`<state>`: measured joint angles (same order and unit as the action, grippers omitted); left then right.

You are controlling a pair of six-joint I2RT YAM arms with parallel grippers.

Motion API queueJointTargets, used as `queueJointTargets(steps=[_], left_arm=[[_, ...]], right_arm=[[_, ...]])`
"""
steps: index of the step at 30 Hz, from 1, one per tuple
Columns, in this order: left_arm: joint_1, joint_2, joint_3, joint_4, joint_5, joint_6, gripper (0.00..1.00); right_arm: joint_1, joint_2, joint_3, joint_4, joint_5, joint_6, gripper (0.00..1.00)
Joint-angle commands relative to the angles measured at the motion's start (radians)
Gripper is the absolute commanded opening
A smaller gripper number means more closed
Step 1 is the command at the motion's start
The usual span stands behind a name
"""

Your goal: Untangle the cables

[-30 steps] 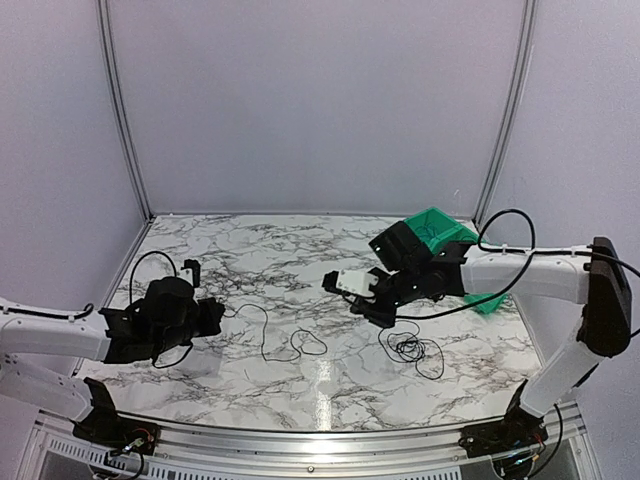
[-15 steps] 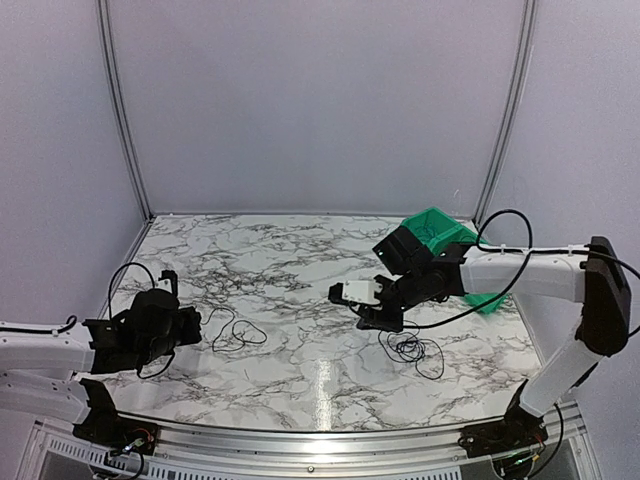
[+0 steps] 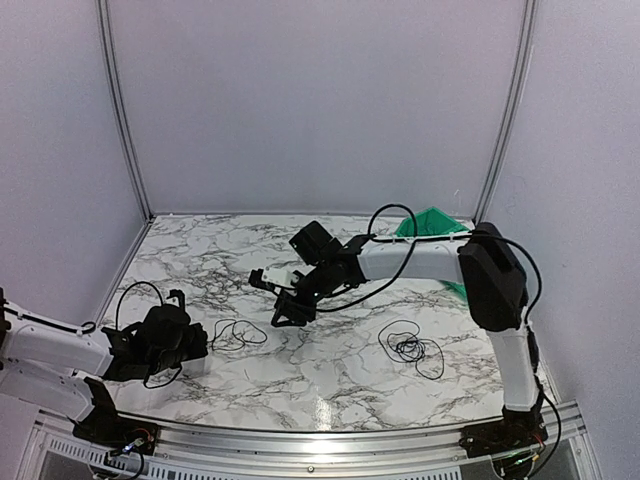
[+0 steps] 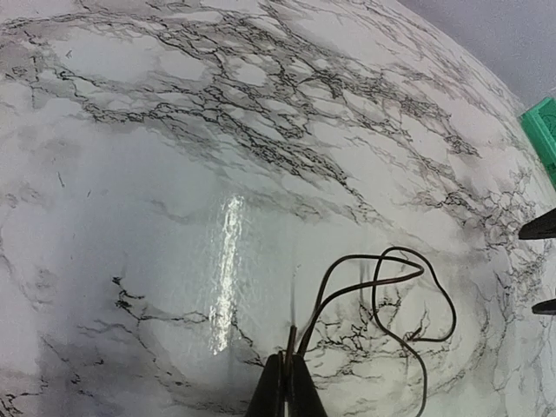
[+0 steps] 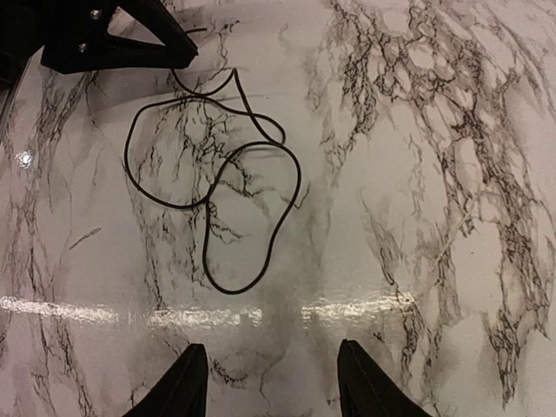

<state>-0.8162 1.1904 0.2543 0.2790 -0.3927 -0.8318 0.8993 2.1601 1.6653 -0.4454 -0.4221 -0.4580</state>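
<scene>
The marble table (image 3: 320, 375) lies open between the loose loop (image 3: 238, 335) and the tangle (image 3: 410, 348); the right arm (image 3: 410, 262) spans the middle.

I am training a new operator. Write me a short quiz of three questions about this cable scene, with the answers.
1. True or false: the left tool is shut on the looped cable.
2. Choose one. The right tool is: A) open and holding nothing; B) shut on a cable; C) inside a bin.
3. Fill in: the small black tangle lies nearer the ___ arm's base.
Key: 1 true; 2 A; 3 right.
</scene>
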Motion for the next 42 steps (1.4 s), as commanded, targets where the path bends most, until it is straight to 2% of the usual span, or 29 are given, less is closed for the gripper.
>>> queueJointTargets(steps=[1, 12, 14, 15, 17, 18, 22, 30, 38, 40, 42], left_arm=[[0.005, -0.012, -0.024, 0.038, 0.003, -0.016, 0.0], [0.006, -0.002, -0.026, 0.047, 0.014, -0.016, 0.0], [0.005, -0.006, -0.024, 0.048, 0.014, -0.013, 0.0], [0.005, -0.01, -0.024, 0.046, 0.012, -0.01, 0.0], [0.006, -0.028, -0.022, 0.045, 0.006, 0.004, 0.0], [0.005, -0.041, -0.02, 0.043, 0.0, 0.015, 0.0], [0.005, -0.132, -0.007, -0.046, -0.068, 0.035, 0.0], [0.006, -0.32, -0.027, -0.213, -0.186, -0.02, 0.0], [0.009, -0.405, -0.027, -0.324, -0.262, -0.036, 0.0], [0.01, -0.411, -0.029, -0.322, -0.256, -0.038, 0.0], [0.01, -0.405, -0.034, -0.252, -0.211, -0.005, 0.0]], right_arm=[[0.021, 0.127, 0.147, -0.024, -0.089, 0.069, 0.53], [0.048, 0.349, 0.375, -0.001, -0.093, 0.176, 0.54], [0.05, 0.378, 0.396, -0.005, -0.096, 0.193, 0.44], [0.05, 0.386, 0.4, -0.009, -0.095, 0.201, 0.35], [0.049, 0.379, 0.395, -0.03, -0.082, 0.191, 0.08], [0.045, 0.361, 0.378, -0.042, -0.065, 0.184, 0.0], [-0.027, 0.192, 0.209, -0.036, -0.014, 0.174, 0.0], [-0.327, -0.13, -0.093, -0.019, 0.115, 0.131, 0.0], [-0.583, -0.299, -0.202, 0.044, 0.323, 0.093, 0.0], [-0.631, -0.318, -0.206, 0.05, 0.324, 0.091, 0.0], [-0.662, -0.332, -0.199, 0.035, 0.299, 0.09, 0.0]])
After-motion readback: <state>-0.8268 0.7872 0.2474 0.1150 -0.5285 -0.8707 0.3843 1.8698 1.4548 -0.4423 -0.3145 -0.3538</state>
